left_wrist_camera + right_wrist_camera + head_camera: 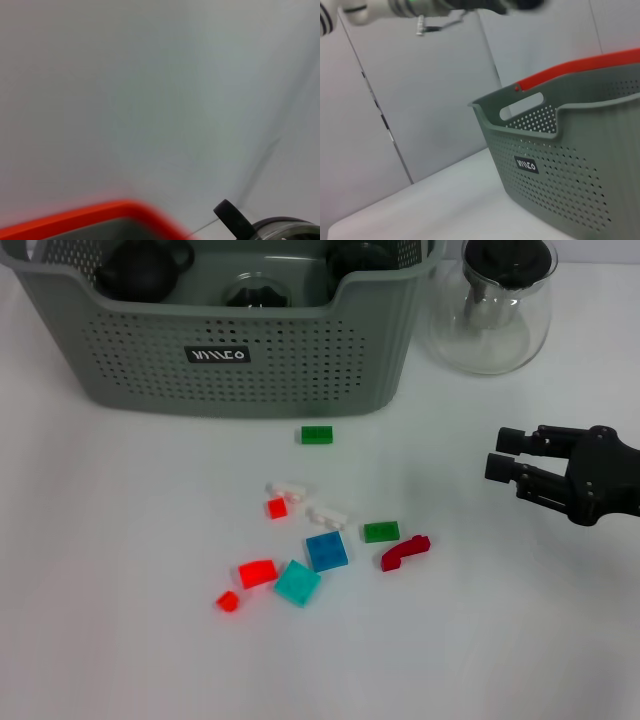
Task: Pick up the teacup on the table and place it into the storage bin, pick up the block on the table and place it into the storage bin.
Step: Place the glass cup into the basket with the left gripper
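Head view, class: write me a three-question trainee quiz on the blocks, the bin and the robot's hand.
1. True or false: the small green block nearest the grey-green perforated plastic storage bin lies inside it.
2. Which hand is in view? A) left B) right C) both
3. Fill in: the clear glass pot with a black lid stands on the white table, to the bin's ____.

Key:
1. False; it lies on the table in front of the bin.
2. B; it hovers open, apart from the blocks.
3. Right.
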